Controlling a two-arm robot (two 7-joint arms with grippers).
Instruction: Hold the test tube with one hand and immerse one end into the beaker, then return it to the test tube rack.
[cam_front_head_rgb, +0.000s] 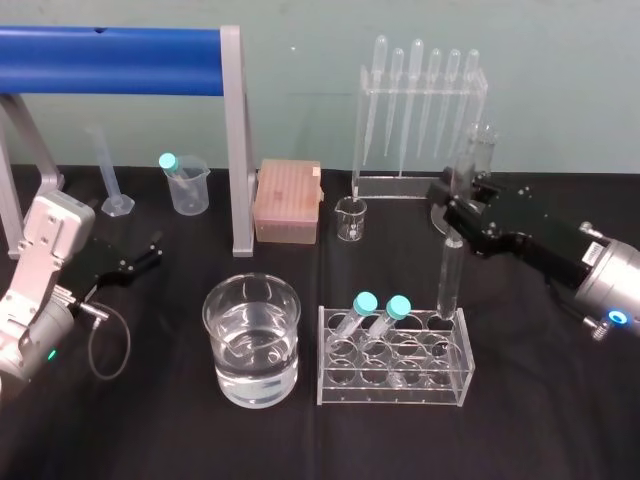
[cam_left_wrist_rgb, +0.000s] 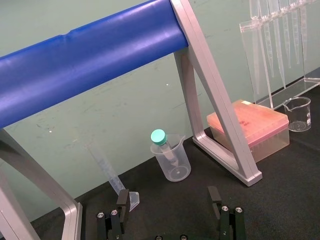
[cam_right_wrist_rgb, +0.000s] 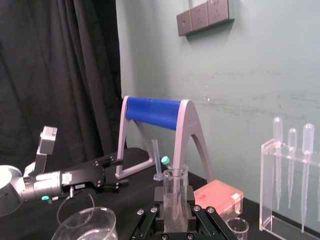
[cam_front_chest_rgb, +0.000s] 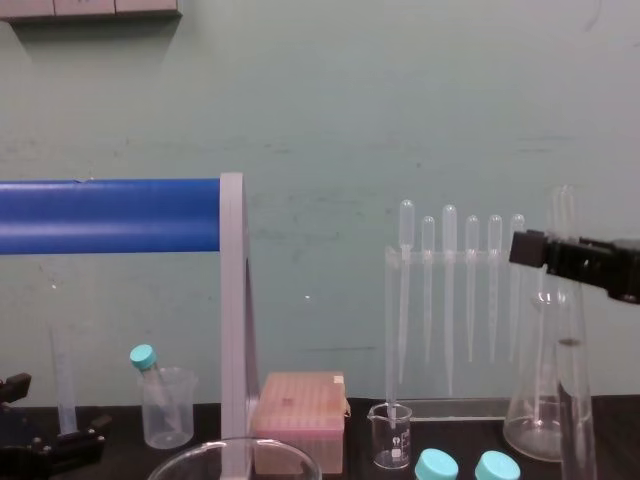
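Nearest the robot, the beaker (cam_front_head_rgb: 252, 340) stands on the black-covered bench (cam_front_head_rgb: 540, 430), roughly half full of clear liquid. At its 3 o'clock, just beside it, is the clear rack (cam_front_head_rgb: 395, 372). Two teal-capped tubes (cam_front_head_rgb: 366, 302) lean in the rack's far row.

The test tube (cam_front_head_rgb: 448, 280) stands upright at the rack's far right corner, with its lower end at a hole in the top plate. How deep it sits cannot be told. The right gripper (cam_front_head_rgb: 458, 218) reaches in from 3 o'clock, its jaws clenched on the tube's upper part. In the right wrist view the tube's open rim rises above the jaws.

The left gripper (cam_front_head_rgb: 140, 258) lies at the beaker's 10 o'clock, well apart from it and low over the bench. Its jaws are spread wide and empty.

Farther back, from 10 to 2 o'clock, stand:
- a graduated cylinder (cam_front_head_rgb: 110, 175);
- a plastic cup (cam_front_head_rgb: 190, 188) holding a teal-capped tube;
- a grey frame (cam_front_head_rgb: 238, 150) carrying a blue roller (cam_front_head_rgb: 110, 60);
- a pink tip box (cam_front_head_rgb: 288, 200);
- a small beaker (cam_front_head_rgb: 351, 218);
- a stand of pipettes (cam_front_head_rgb: 420, 120).

A pale green wall (cam_front_head_rgb: 300, 60) closes the room behind.
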